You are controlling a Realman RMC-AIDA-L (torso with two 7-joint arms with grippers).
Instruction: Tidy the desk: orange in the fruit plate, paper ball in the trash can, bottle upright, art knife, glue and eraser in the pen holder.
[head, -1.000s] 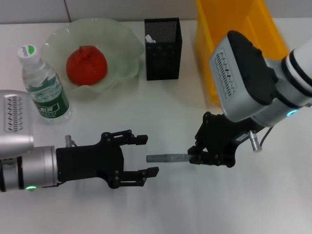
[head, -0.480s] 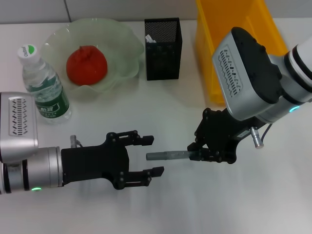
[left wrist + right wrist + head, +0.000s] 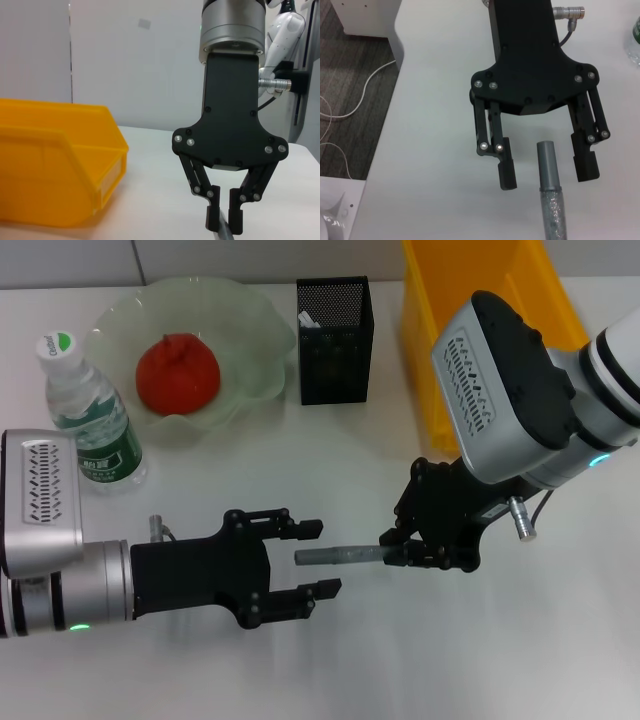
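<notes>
Two hands face each other over the desk (image 3: 330,660). The right hand (image 3: 392,552) grips one end of a grey stick (image 3: 335,556), probably the glue; the left hand (image 3: 315,558) waits open around its free end. Closing off-centre could knock the stick loose. Only the head and right wrist views show the stick's tip between the open fingers (image 3: 506,170); the head view alone shows the pen holder (image 3: 335,340) far behind.

Head view: high above, looking steeply down over the whole white desk (image 3: 330,670). Left wrist view: low, close, facing right toward the right gripper (image 3: 223,220). Right wrist view: close, facing left toward the left gripper (image 3: 547,172). Shared: the grey stick (image 3: 340,556) mid-desk.
</notes>
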